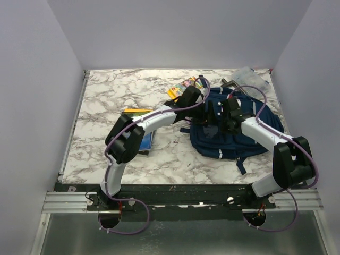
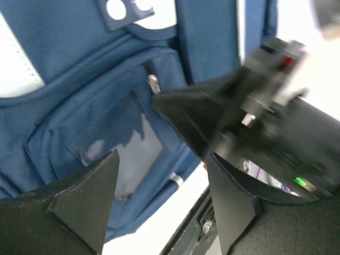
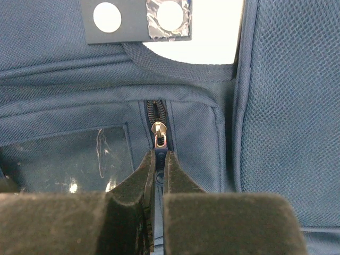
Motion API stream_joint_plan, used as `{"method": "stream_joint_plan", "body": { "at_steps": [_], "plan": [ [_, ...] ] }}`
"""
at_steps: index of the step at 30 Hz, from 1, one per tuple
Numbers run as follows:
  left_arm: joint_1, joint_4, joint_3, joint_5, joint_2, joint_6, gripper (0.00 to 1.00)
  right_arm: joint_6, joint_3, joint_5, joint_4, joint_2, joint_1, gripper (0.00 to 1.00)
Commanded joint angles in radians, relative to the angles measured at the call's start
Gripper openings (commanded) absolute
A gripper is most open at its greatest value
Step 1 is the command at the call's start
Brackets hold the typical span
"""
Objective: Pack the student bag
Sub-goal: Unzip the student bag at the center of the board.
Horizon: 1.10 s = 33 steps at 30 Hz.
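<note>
Student bag (image 1: 228, 135): navy, flat on the right half of the marble table (image 1: 106, 101), dark straps trailing toward the near edge, reached over by both arms.

Contents: not visible in any view. Clear window pocket (image 3: 64, 159) on the navy panel; nothing legible behind the film, only glare.

Other containers: clear plastic case (image 1: 251, 78) at the far right corner, just beyond the bag, contents not discernible. Colourful box (image 1: 183, 87) at the bag's far left side. Yellow-and-blue book (image 1: 139, 127) left of the bag, partly under the left forearm.

Right gripper (image 3: 159, 159): pinched tight, pads together just below the zip slider (image 3: 159, 135), with the lower end of the pull caught between them.

Left gripper (image 2: 162, 159): spread wide, nothing between the fingers, hanging over the window pocket.

Seen from overhead only: case, box and book; zip hidden there beneath the wrists. Seen from the right wrist only: slider up close, mesh panel (image 3: 287, 106) at the right, dark patch (image 3: 141, 18) with two pale round spots above. Seen from the left wrist only: right fingertip meeting the slider from the side, blurred.
</note>
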Motion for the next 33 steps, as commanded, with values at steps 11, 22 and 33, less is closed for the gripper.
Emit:
{"method": "stream_joint_plan", "body": {
  "at_steps": [11, 22, 33],
  "plan": [
    [0.029, -0.025, 0.106, 0.019, 0.241, -0.202, 0.64, 0.172, -0.002, -0.103, -0.379, -0.081, -0.001, 0.01],
    [0.032, -0.023, 0.122, 0.035, 0.217, -0.197, 0.64, 0.285, -0.09, -0.113, -0.531, -0.168, 0.001, 0.01],
    [0.063, -0.115, 0.1, 0.106, -0.034, -0.068, 0.82, 0.139, 0.073, -0.141, -0.385, -0.275, 0.001, 0.42]
  ]
}}
